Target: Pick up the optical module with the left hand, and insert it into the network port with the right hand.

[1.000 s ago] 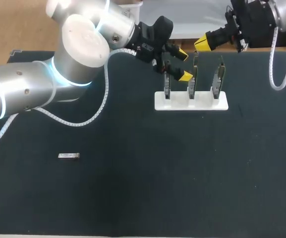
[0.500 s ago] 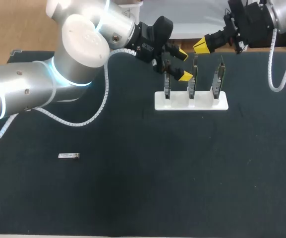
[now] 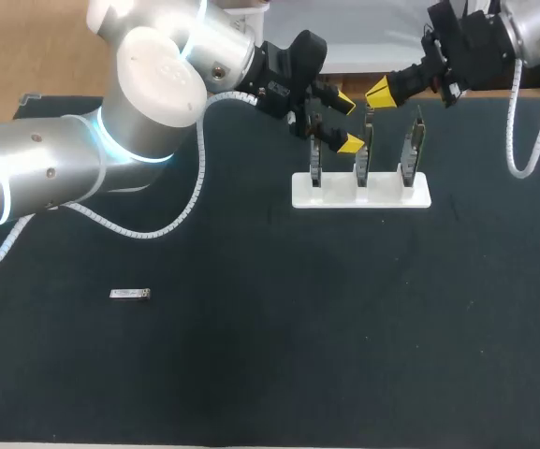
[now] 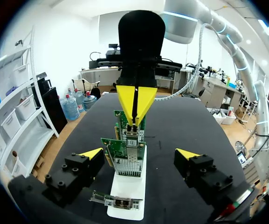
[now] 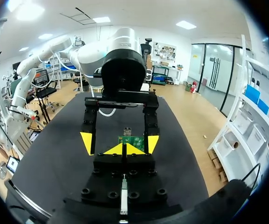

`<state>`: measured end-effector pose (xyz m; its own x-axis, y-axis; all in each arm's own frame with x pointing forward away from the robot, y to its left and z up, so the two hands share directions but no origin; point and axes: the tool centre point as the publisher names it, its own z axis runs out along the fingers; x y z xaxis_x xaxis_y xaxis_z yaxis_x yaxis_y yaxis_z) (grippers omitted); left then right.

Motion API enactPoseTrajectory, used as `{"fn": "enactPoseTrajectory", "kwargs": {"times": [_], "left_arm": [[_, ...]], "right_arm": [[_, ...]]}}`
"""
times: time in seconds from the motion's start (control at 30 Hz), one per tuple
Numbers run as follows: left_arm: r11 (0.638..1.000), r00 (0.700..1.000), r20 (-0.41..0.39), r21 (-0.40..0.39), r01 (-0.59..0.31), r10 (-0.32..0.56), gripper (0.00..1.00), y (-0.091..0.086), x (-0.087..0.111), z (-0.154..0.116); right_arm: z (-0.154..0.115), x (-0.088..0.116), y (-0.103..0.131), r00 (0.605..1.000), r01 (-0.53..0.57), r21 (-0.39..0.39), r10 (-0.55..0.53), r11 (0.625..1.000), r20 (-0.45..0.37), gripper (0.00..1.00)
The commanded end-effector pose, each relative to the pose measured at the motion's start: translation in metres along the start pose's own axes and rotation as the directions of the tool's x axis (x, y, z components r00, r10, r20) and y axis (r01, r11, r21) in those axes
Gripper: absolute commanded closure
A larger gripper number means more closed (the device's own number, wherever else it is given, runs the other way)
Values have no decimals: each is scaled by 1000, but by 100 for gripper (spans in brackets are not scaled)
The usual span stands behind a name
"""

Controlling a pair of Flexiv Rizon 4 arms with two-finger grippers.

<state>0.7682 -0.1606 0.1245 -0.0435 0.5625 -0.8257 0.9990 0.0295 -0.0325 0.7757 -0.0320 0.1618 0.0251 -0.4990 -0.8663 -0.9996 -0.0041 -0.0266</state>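
The module (image 3: 129,294) is seen lying flat on the tabletop (image 3: 344,327), at the left side, well apart from both arms. The left jaws are spread and held near the cards (image 3: 415,142), which stand upright in a white rack (image 3: 382,197). The right jaws are pressed together, close to the tops of the cards.

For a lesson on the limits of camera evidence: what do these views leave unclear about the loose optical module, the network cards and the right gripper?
Optical module: head view only, too small to tell its ends apart; outside both wrist views.
Network cards: head view shows them edge-on, ports unseen; left wrist view, the middle card partly hides the far one.
Right gripper: right wrist view, jaws closed; anything pinched is too thin to tell.
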Motion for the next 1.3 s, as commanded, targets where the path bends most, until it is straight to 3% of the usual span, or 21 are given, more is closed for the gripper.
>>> {"fn": "enactPoseTrajectory", "kwargs": {"times": [0.03, 1.3], "left_arm": [[1000, 1000, -3, 0, 0, 0, 0, 1, 0, 0], [1000, 1000, -3, 0, 0, 0, 0, 1, 0, 0]], "right_arm": [[2, 3, -2, 1000, -9, -7, 9, 1000, -3, 100], [15, 24, 5, 997, -68, -50, 67, 996, -31, 100]]}}
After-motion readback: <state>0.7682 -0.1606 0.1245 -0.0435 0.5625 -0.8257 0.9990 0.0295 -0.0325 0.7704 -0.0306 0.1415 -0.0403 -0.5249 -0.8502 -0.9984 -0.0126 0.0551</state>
